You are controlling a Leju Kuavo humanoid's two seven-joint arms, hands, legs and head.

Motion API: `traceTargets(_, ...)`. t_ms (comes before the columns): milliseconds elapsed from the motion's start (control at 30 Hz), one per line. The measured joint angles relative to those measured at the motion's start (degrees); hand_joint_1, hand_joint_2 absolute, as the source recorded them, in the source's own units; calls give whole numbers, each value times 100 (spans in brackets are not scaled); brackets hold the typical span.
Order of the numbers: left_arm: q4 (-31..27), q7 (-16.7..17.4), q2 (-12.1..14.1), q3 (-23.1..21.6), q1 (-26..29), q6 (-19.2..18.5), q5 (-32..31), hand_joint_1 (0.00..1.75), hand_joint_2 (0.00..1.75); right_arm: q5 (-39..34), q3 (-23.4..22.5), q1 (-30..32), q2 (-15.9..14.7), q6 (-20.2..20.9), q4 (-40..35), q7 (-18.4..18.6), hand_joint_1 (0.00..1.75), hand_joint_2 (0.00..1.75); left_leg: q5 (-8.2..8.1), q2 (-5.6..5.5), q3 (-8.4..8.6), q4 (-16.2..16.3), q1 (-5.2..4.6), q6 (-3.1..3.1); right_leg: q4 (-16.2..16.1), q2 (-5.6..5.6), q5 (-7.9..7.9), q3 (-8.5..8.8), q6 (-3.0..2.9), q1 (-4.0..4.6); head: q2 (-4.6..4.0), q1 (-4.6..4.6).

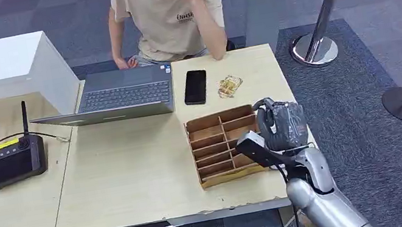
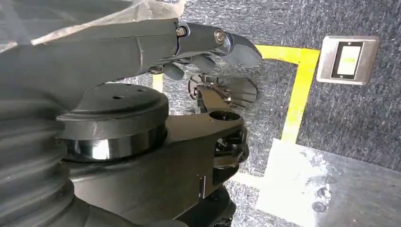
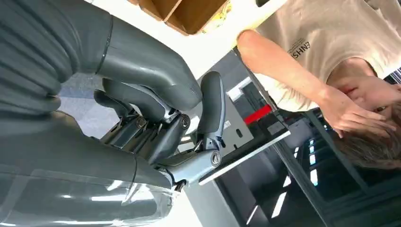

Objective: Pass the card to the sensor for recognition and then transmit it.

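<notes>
Right hand point(image 1: 279, 125) sits at the bench point(image 1: 135, 174) right edge, just beside the wooden divider box point(image 1: 222, 144), wrapped in clear plastic. In the right wrist view the right hand point(image 3: 156, 123) has fingers point(image 3: 211, 106) curled in, nothing in them. Right arm comes up from below the bench edge, forearm angled up and inward.

Divider box: several compartments, all look bare brown wood from the head view; contents of the far cells hard to tell.

Left hand point(image 2: 208, 52) hangs down over grey carpet with yellow floor tape point(image 2: 298, 90), fingers only slightly bent, nothing in them.

On the bench beyond the box: black phone point(image 1: 195, 86), small gold-coloured wrapper point(image 1: 230, 86), open laptop point(image 1: 121, 93), black controller with antennas point(image 1: 9, 158) well to the left.
</notes>
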Motion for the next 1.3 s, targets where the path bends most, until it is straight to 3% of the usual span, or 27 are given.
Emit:
traceTargets(133, 0, 0, 0, -2, 0, 0, -2, 0, 175, -48, -29, -53, -2, 0, 0, 39, 175, 175, 0, 1, -1, 0, 0, 0, 0, 0, 0, -1, 0, 0, 0, -2)
traceTargets(167, 0, -7, 0, -2, -1, 0, -2, 0, 175, -86, -24, -92, -4, 0, 0, 98, 168, 175, 0, 1, 0, 0, 0, 0, 0, 0, 0, 0, 0, 0, 0, -2)
traceTargets(200, 0, -7, 0, -2, -1, -9, -2, 0, 175, -129, -20, -132, -9, 0, 0, 155, 65, 175, 0, 1, 0, 0, 0, 0, 0, 0, 0, 0, 0, 0, 0, -2)
traceTargets(233, 0, -9, 0, -2, -1, -11, -2, 0, 175, -175, -15, -176, -20, 0, 0, 219, 24, 175, 1, 0, 0, 0, 0, -1, 0, 0, 0, 0, 0, 0, 0, 0)
traceTargets(267, 0, -9, 0, -2, 0, -13, -2, 0, 175, -241, -4, -222, -35, 2, 2, 282, 24, 175, 1, 0, 0, 0, 0, -1, 0, 0, 0, 0, 0, 0, 0, -2)
traceTargets(300, 0, -9, 0, -2, 0, -22, -2, 0, 175, -341, 33, -268, -61, 2, 0, 356, 0, 175, 1, 0, 0, 0, 0, -1, 0, 0, 0, 0, 0, 0, 0, 0)
traceTargets(467, 0, -7, -2, -2, 0, -53, 0, 0, 175, -837, 153, -343, -153, 0, -63, 404, 0, 175, 1, 0, 0, 0, 0, -1, 0, 0, 0, 0, 0, 0, 0, -2)
traceTargets(500, 0, -4, -2, -2, 0, -55, 0, 0, 175, -1008, 186, -345, -182, 2, -88, 373, 0, 0, 1, 0, -1, 0, 0, -1, 0, 0, 0, 0, 0, 0, 0, 0)
traceTargets(667, 0, 2, 0, -2, 1, -59, 0, 0, 175, -2034, 348, -355, -346, 85, -285, 98, 0, 0, 1, -1, -1, 0, 0, -1, 0, 0, 0, 0, 0, 0, 0, -2)
traceTargets(833, 0, -13, 7, -2, 1, -79, 2, 0, 175, -3656, 457, -360, -492, 585, -618, -712, 0, 0, 1, 0, 0, 0, 0, -1, 0, 0, 1, 0, -1, 0, 0, 0)
traceTargets(867, 0, -15, 9, -2, 1, -79, 0, 0, 175, -3767, 483, -361, -525, 660, -691, -811, 0, 175, 1, -1, 0, 0, 0, -1, 0, 0, 1, 0, -1, 0, 0, -2)
traceTargets(1000, 2, -26, 18, -2, 1, -114, -22, 0, 175, -3877, 568, -423, -636, 910, -938, -879, 0, 175, 1, 0, 0, 0, 0, -2, 0, 0, 1, 0, -1, 0, 0, -2)
traceTargets(1133, 2, -31, 35, -4, 0, -131, -57, 0, 175, -3354, 734, -599, -754, 1143, -1071, -615, 0, 175, 1, 0, -1, 0, 0, -2, 1, 0, 1, 0, -1, 0, 0, 0)
traceTargets(1300, 2, -30, 52, -9, -1, -138, -72, 0, 175, -2909, 933, -731, -822, 1152, -1132, -387, 0, 175, 1, -1, 0, 0, 0, -2, 1, 0, 1, 1, -1, 0, 0, -2)
